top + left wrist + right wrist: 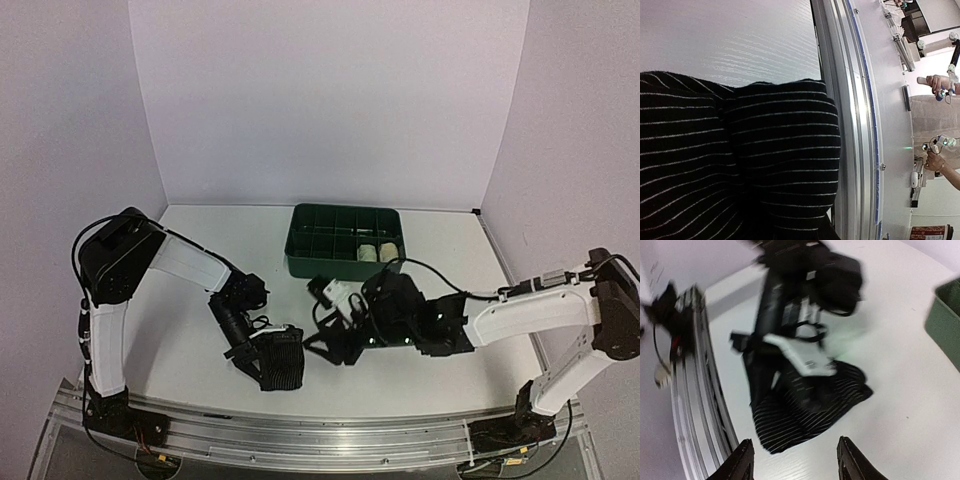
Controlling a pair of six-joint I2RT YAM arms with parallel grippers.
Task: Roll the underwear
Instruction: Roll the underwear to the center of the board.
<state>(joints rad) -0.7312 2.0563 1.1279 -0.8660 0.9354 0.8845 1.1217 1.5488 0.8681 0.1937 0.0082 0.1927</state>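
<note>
Pale lilac walls (330, 100) around a white table (220, 240), seen from above. At the back, a green tray (310, 240) with two pale rolls (375, 252) tucked into its compartments, probably garments already done. Near the front edge, the black underwear (283, 362), bunched thick at the tip of the left gripper (255, 352). Just to its right and slightly apart, the right gripper (330, 345), reaching in from the other side. From the left wrist: black cloth with fine pale stripes, bulging in folded layers right against the lens, fingers hidden beneath. Narrow clamp on the bundle, judging by the snug fit, presumably to stop the roll springing apart. Beyond it, bare table and the metal rail (850, 125) along the near edge. From the right wrist, blurred: fingers (745, 460) spread wide with nothing between them, hovering over the table. Ahead of them and clear of both tips, the same striped bundle, down on the surface under the left gripper. Reads as a split of labour: pinning on the left, free on the right for tucking the roll or carrying it toward the tray.
</note>
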